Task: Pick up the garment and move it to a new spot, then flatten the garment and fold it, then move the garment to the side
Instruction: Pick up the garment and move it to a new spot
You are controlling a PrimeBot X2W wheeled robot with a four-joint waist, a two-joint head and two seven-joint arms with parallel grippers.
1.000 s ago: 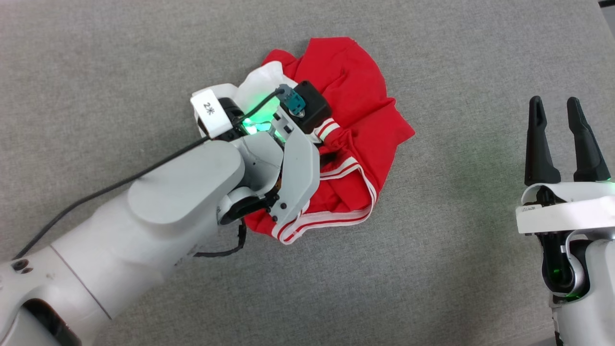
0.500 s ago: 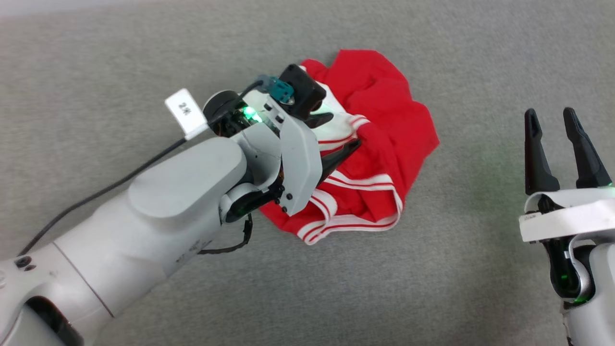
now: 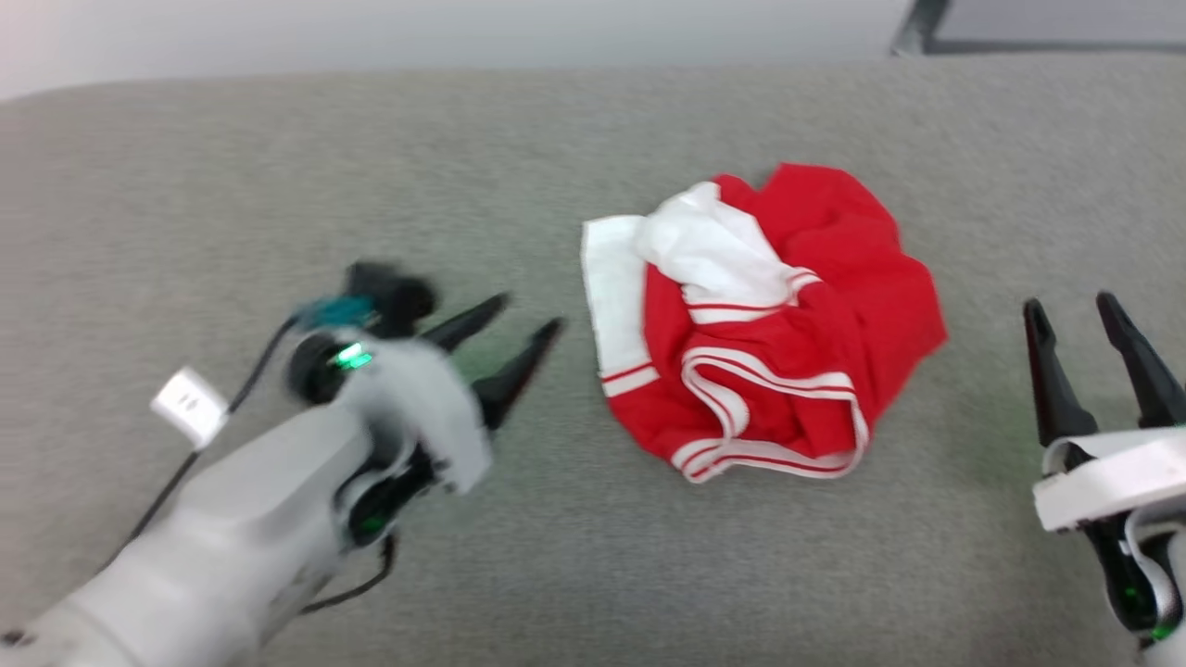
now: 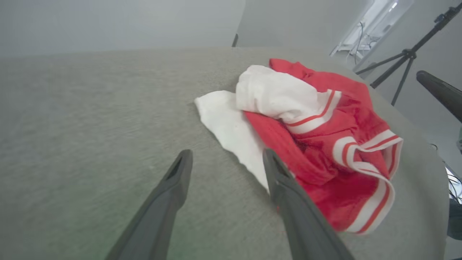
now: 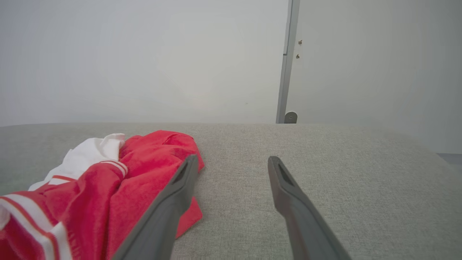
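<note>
**Garment released, left arm backs away**

The left gripper [image 3: 530,312] has let the garment [image 3: 788,333] go and pulled clear. Its jaws stand released, near the white sleeve edge but apart from it. The garment lies crumpled mid-bench [image 3: 278,167], so the move looks done and flattening comes next. The right gripper [image 3: 1070,304], jaws also released and empty, waits beside the red side. Bare bench all round; the far edge is well beyond the heap.

Garment [image 3: 769,343] lies on table [image 3: 278,185]. Left gripper [image 3: 530,311] near, at its 9 o'clock. Right gripper [image 3: 1067,302] at 3 o'clock, apart.
</note>
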